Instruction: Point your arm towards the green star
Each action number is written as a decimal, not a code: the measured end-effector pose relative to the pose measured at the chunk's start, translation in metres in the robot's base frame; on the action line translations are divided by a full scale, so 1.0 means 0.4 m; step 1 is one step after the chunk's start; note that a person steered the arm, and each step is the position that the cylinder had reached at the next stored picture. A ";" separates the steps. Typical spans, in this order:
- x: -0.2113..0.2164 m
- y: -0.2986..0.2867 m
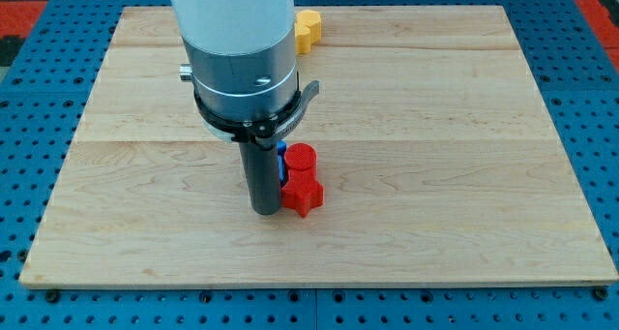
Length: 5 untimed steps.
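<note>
Near the wooden board's [464, 127] middle, our tip [267, 211] touches a red star-shaped block [303, 194], with a red cylinder [302, 159] and a sliver of blue block [281, 163] behind. We carry no claw. No green star shows; moving blindly risks scattering these and the yellow block [308, 29].

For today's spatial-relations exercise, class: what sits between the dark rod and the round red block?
In the camera view, a mostly hidden blue block shows between them; my tip stands just left of the lower red block.
</note>
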<state>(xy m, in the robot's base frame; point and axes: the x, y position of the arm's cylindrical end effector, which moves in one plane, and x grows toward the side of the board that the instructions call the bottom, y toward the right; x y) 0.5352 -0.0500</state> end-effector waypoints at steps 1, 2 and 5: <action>0.000 -0.009; -0.086 -0.163; -0.605 -0.331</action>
<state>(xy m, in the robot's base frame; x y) 0.2931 -0.1825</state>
